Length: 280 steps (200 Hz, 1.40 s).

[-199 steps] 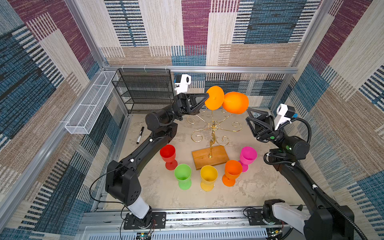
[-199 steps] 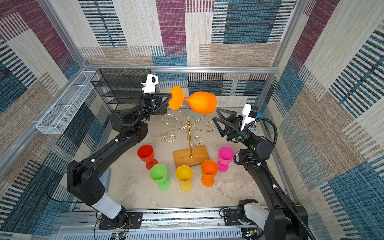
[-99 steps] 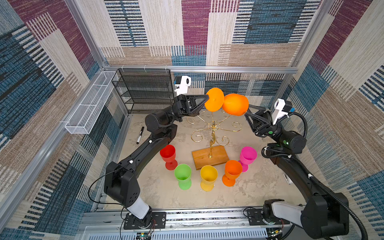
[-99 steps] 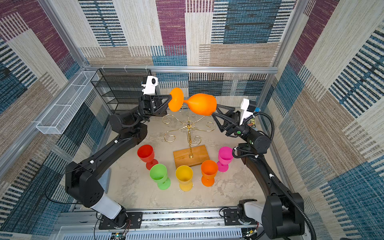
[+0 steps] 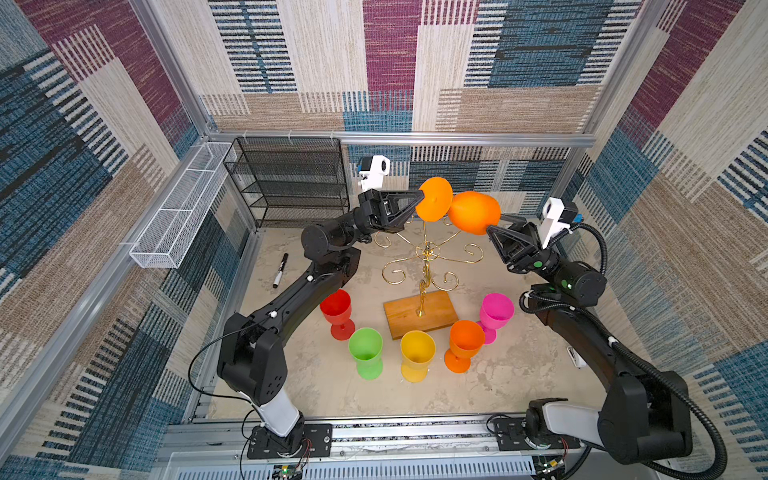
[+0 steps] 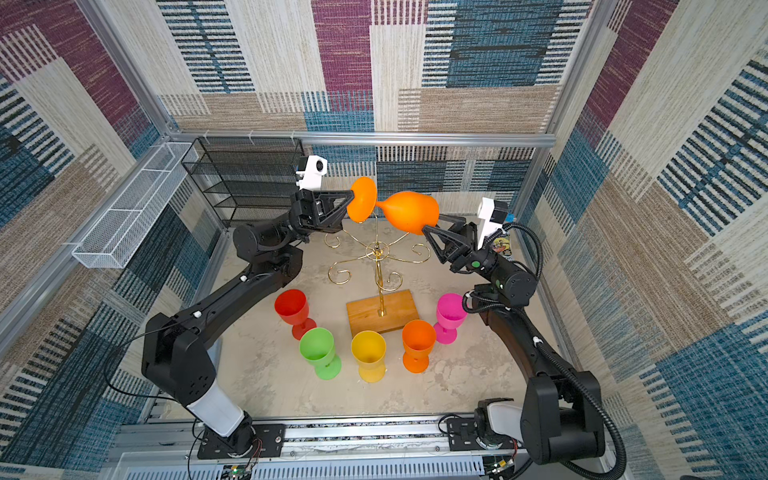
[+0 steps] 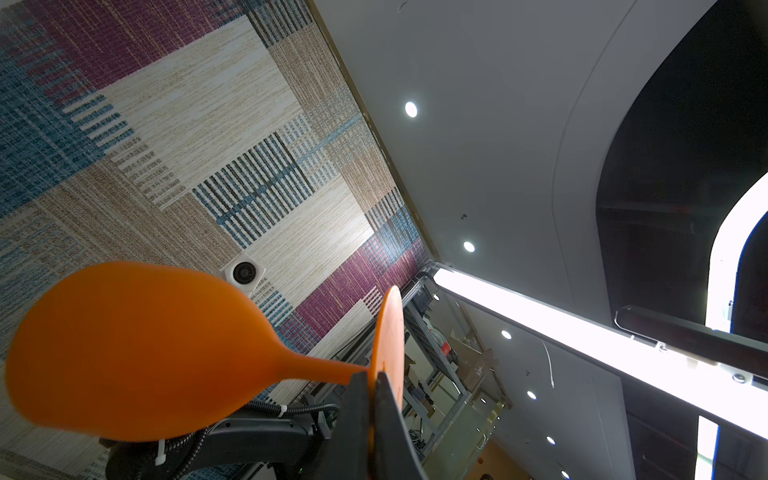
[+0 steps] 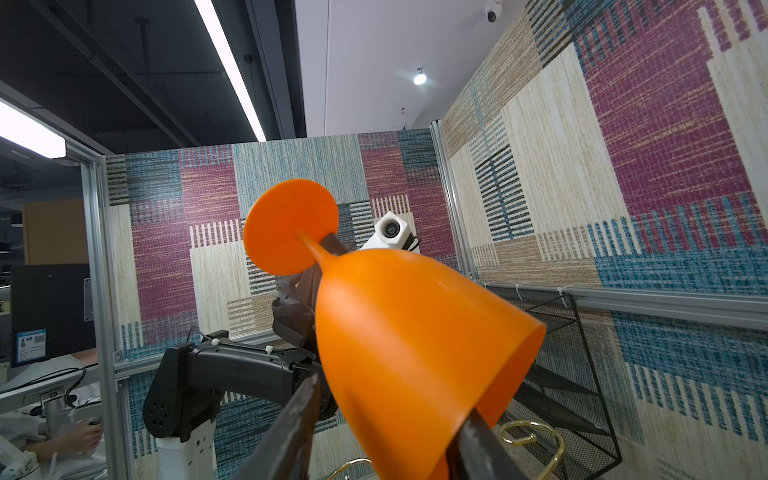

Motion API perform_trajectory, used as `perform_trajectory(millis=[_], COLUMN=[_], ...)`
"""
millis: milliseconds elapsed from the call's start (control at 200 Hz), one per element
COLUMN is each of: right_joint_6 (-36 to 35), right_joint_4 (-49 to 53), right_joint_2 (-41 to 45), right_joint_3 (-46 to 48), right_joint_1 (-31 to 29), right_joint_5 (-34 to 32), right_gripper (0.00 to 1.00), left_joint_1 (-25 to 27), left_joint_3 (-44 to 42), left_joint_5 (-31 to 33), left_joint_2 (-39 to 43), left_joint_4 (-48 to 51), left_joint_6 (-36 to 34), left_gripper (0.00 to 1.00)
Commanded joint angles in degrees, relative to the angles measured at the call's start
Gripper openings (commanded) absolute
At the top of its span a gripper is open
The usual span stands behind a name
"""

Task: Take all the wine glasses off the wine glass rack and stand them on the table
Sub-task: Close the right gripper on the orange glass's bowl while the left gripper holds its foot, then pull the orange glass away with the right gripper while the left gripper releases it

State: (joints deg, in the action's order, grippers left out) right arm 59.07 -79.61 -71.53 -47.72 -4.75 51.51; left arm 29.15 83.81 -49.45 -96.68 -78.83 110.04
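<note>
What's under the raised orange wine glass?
Under the orange wine glass, the gold wire rack's curled arms and the table. The bowl hides some arm tips, so contact cannot be told.

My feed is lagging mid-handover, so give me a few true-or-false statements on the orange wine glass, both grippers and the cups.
The left gripper is clamped on the wine glass foot. True.
The wine glass hangs from the wine glass rack. False: it is held sideways, off the rack.
Five cups stand upright on the table. True.
The right gripper is far from the wine glass. False: its fingers flank the bowl's rim.
</note>
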Motion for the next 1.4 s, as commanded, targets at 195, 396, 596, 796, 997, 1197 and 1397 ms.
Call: perform_trajectory(millis=[195, 396, 596, 796, 997, 1197, 1397], right_joint_6=[-4.68, -5.96, -5.46, -5.6, -9.58, -16.82, -32.99], right_joint_4=[2.91, 5.75, 6.87, 8.67, 18.02, 33.06, 68.27], right_joint_2=[5.88, 6.75, 6.49, 7.75, 11.06, 16.08, 20.75], right_joint_3=[4.12, 4.14, 4.15, 4.66, 4.03, 1.4, -10.98], right_joint_1=[0.01, 0.01, 0.01, 0.01, 0.01, 0.01, 0.01], right_joint_5=[-0.37, -0.86, -1.4, -2.31, -4.88, -9.12, -26.16], right_gripper=[0.38, 0.28, 0.16, 0.0, 0.0, 0.0, 0.0], left_joint_1=[0.03, 0.36, 1.0, 1.26, 1.7, 1.77, 1.79], left_joint_3=[1.43, 1.35, 0.85, -0.05, -0.73, -2.81, -3.74], left_joint_5=[2.91, 4.01, 4.68, 5.73, 5.98, 5.99, 4.66], left_joint_2=[-2.49, -3.68, -3.77, -3.5, -3.19, -1.6, 0.03], left_joint_4=[-2.03, -2.08, -2.04, -2.04, -2.07, -2.04, -2.03], left_joint_6=[2.67, 3.6, 4.0, 3.87, 3.13, 0.56, -3.25], left_gripper=[0.0, 0.0, 0.0, 0.12, 0.23, 0.47, 0.53])
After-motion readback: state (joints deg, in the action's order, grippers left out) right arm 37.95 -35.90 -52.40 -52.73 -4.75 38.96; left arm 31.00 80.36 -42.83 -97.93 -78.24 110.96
